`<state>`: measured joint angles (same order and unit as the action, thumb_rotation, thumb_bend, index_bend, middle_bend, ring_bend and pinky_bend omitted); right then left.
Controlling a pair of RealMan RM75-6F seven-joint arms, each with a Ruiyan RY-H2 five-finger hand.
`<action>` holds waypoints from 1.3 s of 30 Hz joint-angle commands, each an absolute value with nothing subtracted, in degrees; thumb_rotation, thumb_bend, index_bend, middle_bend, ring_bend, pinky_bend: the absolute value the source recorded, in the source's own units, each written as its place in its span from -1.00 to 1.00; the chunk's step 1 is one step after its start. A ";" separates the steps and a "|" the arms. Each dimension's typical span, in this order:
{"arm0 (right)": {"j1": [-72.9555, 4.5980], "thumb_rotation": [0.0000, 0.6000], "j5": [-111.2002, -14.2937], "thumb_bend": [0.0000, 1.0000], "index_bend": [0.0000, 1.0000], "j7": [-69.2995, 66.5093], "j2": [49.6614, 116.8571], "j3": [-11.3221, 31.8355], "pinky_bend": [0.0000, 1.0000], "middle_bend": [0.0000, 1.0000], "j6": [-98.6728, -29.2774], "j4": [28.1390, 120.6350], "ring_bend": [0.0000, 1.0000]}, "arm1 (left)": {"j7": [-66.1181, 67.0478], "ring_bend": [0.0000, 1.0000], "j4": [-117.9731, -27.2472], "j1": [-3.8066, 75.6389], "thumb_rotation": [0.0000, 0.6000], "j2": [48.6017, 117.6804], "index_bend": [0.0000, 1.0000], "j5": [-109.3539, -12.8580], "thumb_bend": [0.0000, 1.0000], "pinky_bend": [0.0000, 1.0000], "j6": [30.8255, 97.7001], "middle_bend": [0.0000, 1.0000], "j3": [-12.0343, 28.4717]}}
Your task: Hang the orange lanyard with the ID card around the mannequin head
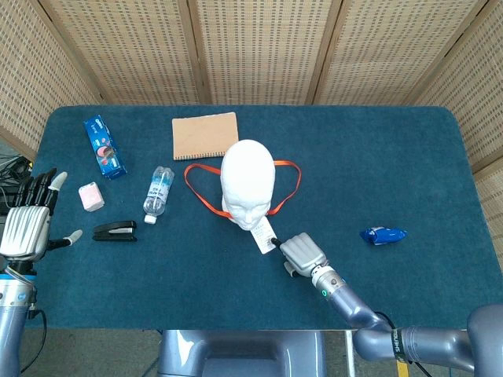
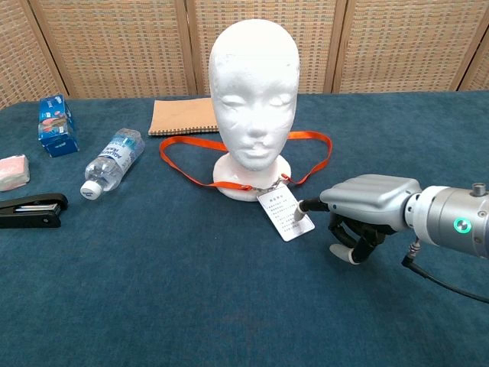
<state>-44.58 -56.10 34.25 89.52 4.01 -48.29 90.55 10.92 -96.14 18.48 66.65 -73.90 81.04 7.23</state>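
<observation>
The white mannequin head [image 1: 247,182] [image 2: 254,92] stands upright mid-table. An orange lanyard [image 1: 297,179] [image 2: 309,135] lies flat on the cloth, looped around the head's base and behind it. Its white ID card [image 1: 266,234] [image 2: 283,212] lies in front of the base. My right hand [image 1: 302,254] [image 2: 368,205] hovers low just right of the card, one finger stretched out with its tip touching the card's right edge and the others curled under; it holds nothing. My left hand [image 1: 30,224] is at the table's left edge, fingers spread and empty, seen only in the head view.
On the left side lie a brown notebook [image 1: 205,135] [image 2: 183,116], a water bottle [image 1: 158,192] [image 2: 113,162], a blue box [image 1: 104,146] [image 2: 56,125], a pink block [image 1: 92,195] [image 2: 11,170] and a black stapler [image 1: 115,230] [image 2: 30,210]. A blue wrapper [image 1: 383,234] lies on the right.
</observation>
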 commanded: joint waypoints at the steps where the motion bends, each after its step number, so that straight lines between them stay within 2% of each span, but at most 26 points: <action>1: -44.98 1.00 -54.96 0.37 -0.59 34.92 89.78 3.44 0.86 0.56 -47.90 90.22 0.45 | 10.92 -1.00 -96.02 18.43 1.00 66.70 -1.00 -73.81 -1.00 -1.00 80.82 -1.00 7.34; 22: -46.81 1.00 -56.42 0.37 -0.50 36.72 84.95 -3.48 0.86 0.56 -44.44 98.86 0.45 | 10.80 -1.00 -96.23 17.98 1.00 66.86 -1.00 -74.29 -1.00 -1.00 79.81 -1.00 8.10; 32: -47.53 1.00 -66.04 0.37 -0.46 35.80 80.44 -8.55 0.86 0.57 -41.00 106.00 0.45 | 11.17 -1.00 -96.33 17.75 1.00 67.00 -1.00 -74.71 -1.00 -1.00 79.67 -1.00 8.16; 39: -47.42 1.00 -73.56 0.37 -0.45 32.67 79.17 -9.85 0.86 0.57 -40.14 107.40 0.45 | 11.50 -1.00 -96.38 17.61 1.00 67.16 -1.00 -74.78 -1.00 -1.00 79.58 -1.00 8.21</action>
<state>-47.39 -72.10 33.57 79.63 -9.36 -40.49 106.87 11.50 -96.38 17.61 67.15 -74.78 79.59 8.21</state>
